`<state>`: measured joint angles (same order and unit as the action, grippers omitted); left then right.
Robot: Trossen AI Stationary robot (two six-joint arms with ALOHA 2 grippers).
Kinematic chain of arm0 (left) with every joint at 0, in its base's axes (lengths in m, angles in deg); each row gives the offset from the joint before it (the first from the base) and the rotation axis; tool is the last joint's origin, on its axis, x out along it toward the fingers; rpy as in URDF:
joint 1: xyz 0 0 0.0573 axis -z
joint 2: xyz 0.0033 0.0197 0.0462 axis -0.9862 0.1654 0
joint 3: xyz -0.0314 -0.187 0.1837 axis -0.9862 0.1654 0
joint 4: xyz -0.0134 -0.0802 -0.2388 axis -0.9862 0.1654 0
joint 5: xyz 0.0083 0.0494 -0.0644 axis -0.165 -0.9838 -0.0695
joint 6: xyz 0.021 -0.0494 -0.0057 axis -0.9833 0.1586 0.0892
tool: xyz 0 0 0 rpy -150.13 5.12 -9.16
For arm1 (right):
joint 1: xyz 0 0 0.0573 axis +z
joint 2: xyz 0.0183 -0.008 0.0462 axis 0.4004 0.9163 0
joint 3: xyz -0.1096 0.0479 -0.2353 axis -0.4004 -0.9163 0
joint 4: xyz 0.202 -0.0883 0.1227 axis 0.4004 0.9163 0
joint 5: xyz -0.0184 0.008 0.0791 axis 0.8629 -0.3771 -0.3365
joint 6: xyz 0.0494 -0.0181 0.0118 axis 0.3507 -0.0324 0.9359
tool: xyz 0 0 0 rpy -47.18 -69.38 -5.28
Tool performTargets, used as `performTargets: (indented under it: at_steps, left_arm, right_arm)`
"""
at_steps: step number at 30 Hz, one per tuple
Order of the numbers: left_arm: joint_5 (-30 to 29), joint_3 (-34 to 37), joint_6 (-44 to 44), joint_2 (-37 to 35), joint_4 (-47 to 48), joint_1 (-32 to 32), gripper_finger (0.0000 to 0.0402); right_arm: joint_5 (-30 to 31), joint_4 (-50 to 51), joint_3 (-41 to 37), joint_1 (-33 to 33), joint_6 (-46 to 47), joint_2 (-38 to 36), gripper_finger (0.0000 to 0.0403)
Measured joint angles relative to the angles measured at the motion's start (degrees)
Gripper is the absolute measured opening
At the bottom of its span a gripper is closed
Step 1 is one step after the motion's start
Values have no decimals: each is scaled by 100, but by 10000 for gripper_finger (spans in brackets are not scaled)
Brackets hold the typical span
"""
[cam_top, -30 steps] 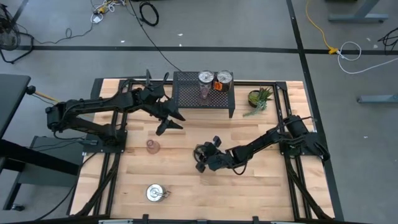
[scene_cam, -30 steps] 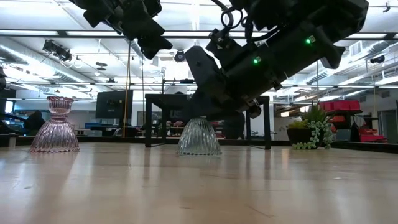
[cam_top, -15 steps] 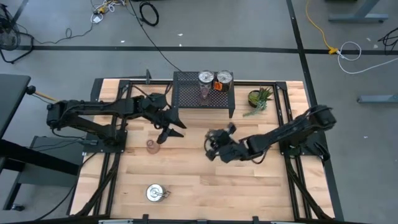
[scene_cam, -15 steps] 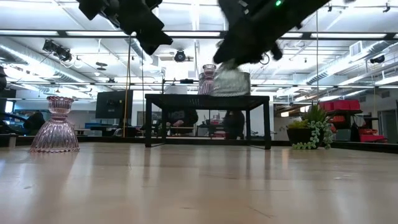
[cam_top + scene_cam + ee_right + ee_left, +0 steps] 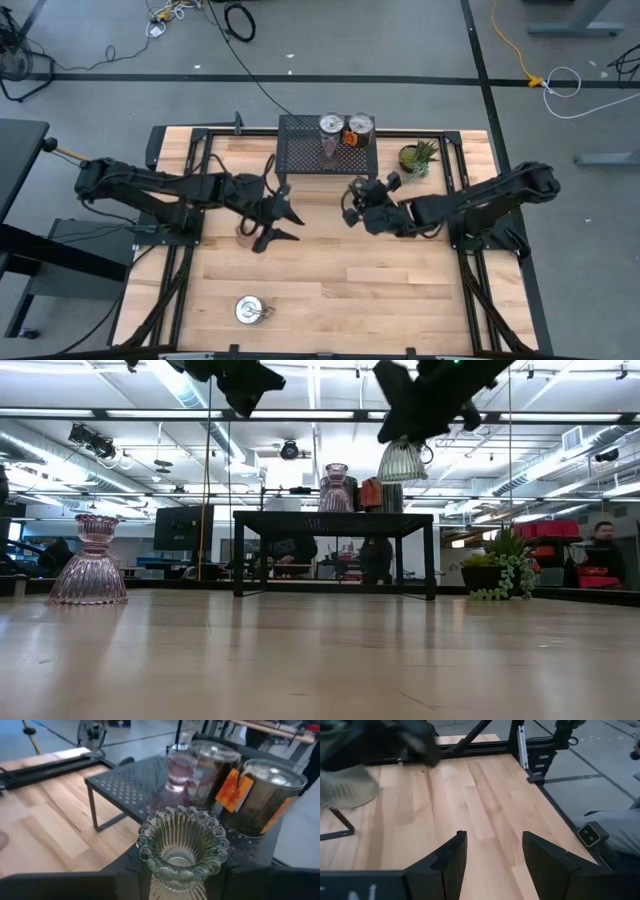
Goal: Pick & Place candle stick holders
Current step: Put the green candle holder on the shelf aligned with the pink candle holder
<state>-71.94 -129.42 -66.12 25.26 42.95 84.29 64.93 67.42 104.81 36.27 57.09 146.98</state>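
My right gripper (image 5: pixel 357 208) is shut on an olive-green ribbed glass holder (image 5: pixel 182 845) and holds it in the air (image 5: pixel 402 460) just in front of the black mesh rack (image 5: pixel 325 152). The rack carries two silver holders (image 5: pixel 330 124) (image 5: pixel 360 126), one of them with an orange part, and a pink glass holder (image 5: pixel 176 780). My left gripper (image 5: pixel 278 226) is open and empty (image 5: pixel 492 854), high above the table beside another pink glass holder (image 5: pixel 245 233), which stands on its wide foot (image 5: pixel 90 565). A third silver holder (image 5: pixel 250 309) sits near the front edge. My right gripper pinches the green glass holder between its two fingers at the ribbed neck (image 5: pixel 172 887) below the beaded rim. The rim hides the exact place of contact. The fingers come slanting from the table's right. The holder is upright, lifted clear, its wide foot (image 5: pixel 402 472) below the gripper.
A spiky green potted plant (image 5: pixel 417 158) stands right of the rack. Bare wood lies between the two arms and toward the near right (image 5: pixel 400 290). A person shows in the room behind the table (image 5: pixel 602 540).
My right gripper has lifted the green glass holder off the middle of the table and carried it up and toward the far edge, to the rack. The holder has stayed upright. My left gripper has gone toward the near edge, next to the pink glass holder.
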Motion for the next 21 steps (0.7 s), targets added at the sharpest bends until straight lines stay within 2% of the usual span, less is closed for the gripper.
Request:
performTargets:
  at_steps: [8,16,21]
  left_arm:
    - [-540,0,139,0,-41,547,195]
    - [-1046,2,152,55,-89,998,195]
    - [-1148,0,158,219,-219,1119,195]
  right_arm:
    - [-1038,-1372,-535,-921,-890,-31,117]
    - [-1506,-1655,-623,-1543,-1183,-147,117]
    - [-1781,-1654,-628,-1878,-1267,-153,117]
